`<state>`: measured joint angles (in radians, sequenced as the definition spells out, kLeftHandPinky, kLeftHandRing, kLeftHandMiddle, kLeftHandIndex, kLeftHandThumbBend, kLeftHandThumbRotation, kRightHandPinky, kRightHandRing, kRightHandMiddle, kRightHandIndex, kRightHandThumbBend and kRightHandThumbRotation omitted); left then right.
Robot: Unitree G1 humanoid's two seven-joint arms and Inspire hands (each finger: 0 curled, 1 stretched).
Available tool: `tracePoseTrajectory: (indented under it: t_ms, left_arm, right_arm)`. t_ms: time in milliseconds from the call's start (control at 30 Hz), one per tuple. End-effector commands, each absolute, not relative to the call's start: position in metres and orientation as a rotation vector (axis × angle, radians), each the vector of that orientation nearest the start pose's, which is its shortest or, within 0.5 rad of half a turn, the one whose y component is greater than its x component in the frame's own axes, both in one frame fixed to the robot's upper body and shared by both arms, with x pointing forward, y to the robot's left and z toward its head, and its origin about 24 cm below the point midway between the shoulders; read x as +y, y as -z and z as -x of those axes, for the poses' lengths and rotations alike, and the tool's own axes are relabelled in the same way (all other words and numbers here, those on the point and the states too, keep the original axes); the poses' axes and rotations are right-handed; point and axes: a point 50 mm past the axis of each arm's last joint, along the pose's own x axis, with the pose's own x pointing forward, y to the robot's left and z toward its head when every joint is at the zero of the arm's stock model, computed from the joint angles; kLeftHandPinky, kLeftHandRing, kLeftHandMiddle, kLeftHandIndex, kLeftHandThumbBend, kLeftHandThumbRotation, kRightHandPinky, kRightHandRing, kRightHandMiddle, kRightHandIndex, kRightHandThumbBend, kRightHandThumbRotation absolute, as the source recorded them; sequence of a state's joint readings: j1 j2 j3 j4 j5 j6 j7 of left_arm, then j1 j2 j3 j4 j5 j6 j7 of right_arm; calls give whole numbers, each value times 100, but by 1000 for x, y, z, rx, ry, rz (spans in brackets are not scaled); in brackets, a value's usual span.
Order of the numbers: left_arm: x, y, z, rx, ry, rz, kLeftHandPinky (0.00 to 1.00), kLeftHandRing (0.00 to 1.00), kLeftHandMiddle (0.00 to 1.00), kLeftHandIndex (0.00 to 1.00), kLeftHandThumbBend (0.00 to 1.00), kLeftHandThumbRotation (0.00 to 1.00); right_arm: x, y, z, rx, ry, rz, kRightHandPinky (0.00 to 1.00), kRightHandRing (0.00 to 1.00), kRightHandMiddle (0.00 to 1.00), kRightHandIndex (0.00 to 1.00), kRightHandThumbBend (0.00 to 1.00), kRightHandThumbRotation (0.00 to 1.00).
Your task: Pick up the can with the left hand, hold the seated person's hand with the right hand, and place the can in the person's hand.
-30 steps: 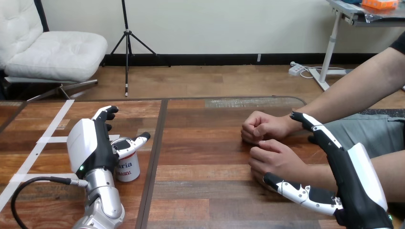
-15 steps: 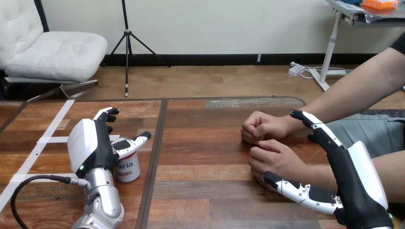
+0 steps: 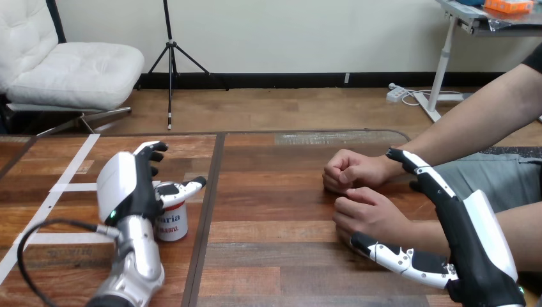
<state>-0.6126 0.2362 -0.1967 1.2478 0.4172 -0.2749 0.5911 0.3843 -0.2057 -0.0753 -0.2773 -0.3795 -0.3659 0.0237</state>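
A small white can [image 3: 172,224] with a red band stands upright on the wooden table [image 3: 281,256], left of the middle. My left hand [image 3: 128,188] is against its left side, fingers straight past it and the thumb [image 3: 185,188] lying over its top; it is open. The person's two hands rest as loose fists on the table, one farther [image 3: 348,169] and one nearer [image 3: 369,214]. My right hand [image 3: 476,240] is open beside the nearer wrist: its fingers reach along the far side, its thumb [image 3: 393,256] lies under the near side, and neither curls round it.
White tape strips [image 3: 70,169] mark the table's left part. A dark seam [image 3: 208,204] runs front to back just right of the can. The person's forearms [image 3: 473,121] come in from the right edge.
My left hand and forearm have shifted a little to the right and forward at the can. The right hand and the person's fists have stayed almost where they were.
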Motion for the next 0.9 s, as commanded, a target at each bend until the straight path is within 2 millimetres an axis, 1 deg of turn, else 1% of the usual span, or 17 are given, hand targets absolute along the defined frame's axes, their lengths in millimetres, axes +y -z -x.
tracePoseTrajectory:
  t_ms: [0,200,333,633,867]
  left_arm:
    - [197,15,-324,188,-166,-929,55,67,74,74,90,18]
    - [197,12,-328,193,-144,-940,49,63,72,73,91,17]
    - [196,9,-329,182,-145,-944,48,63,71,73,91,17]
    - [196,6,-330,153,-172,-869,50,63,71,73,90,15]
    - [197,4,-330,141,-185,-804,53,65,71,73,89,15]
  right_arm:
    - [-190,-81,-178,-312,-57,633,86,91,92,88,76,27]
    - [-190,-80,-178,-315,-59,635,86,91,92,87,76,28]
    - [-190,-80,-178,-309,-58,640,86,91,92,87,76,29]
    - [-190,-79,-179,-304,-60,646,87,91,92,87,76,30]
    - [-189,-79,-180,-301,-61,638,86,92,92,87,76,30]
